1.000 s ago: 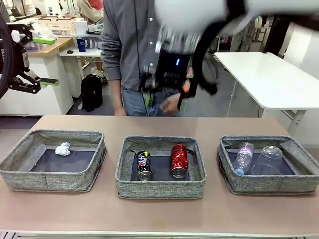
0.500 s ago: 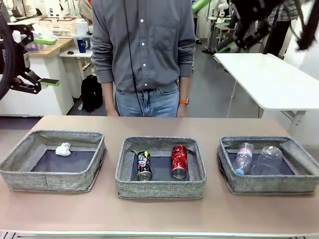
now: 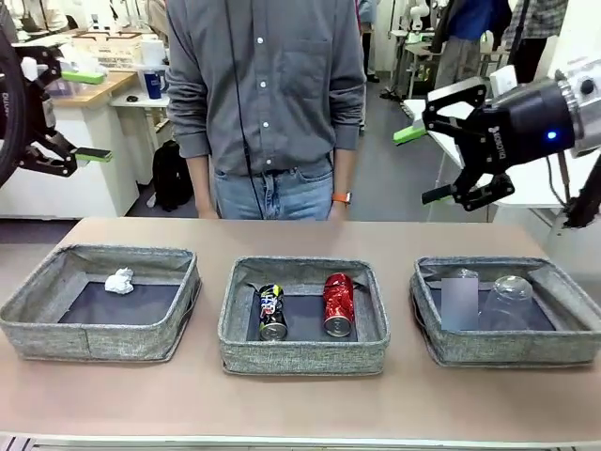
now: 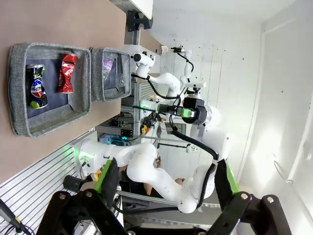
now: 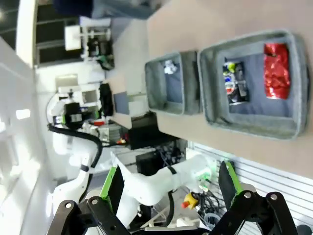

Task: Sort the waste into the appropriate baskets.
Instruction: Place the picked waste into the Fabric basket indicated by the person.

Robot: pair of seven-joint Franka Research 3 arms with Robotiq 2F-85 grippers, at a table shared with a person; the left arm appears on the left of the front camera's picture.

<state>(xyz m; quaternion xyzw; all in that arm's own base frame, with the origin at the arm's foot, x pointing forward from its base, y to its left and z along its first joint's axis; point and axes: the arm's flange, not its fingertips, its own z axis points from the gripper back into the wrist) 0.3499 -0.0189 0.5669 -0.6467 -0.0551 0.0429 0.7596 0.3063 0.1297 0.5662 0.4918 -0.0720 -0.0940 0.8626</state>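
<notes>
The right gripper [image 3: 420,164], raised above the table's [image 3: 300,399] far right, stands with jaws spread wide and nothing between its green pads [image 3: 409,134]; its fingers point left, toward the person [image 3: 268,103] at the far edge. The left gripper [image 3: 92,116] hangs at the far left, off the table, jaws likewise wide apart and empty. Three grey baskets sit in a row across the middle of the table. The right basket [image 3: 427,324] holds the bottle [image 3: 459,299], partly blurred, with the cup [image 3: 507,301] just beside it on the right. The middle basket [image 3: 302,357] holds the dark can [image 3: 271,312] on the left and the red can [image 3: 337,303] on the right, lying side by side, apart. The left basket [image 3: 94,340] holds the paper ball [image 3: 119,281] near its far wall.
</notes>
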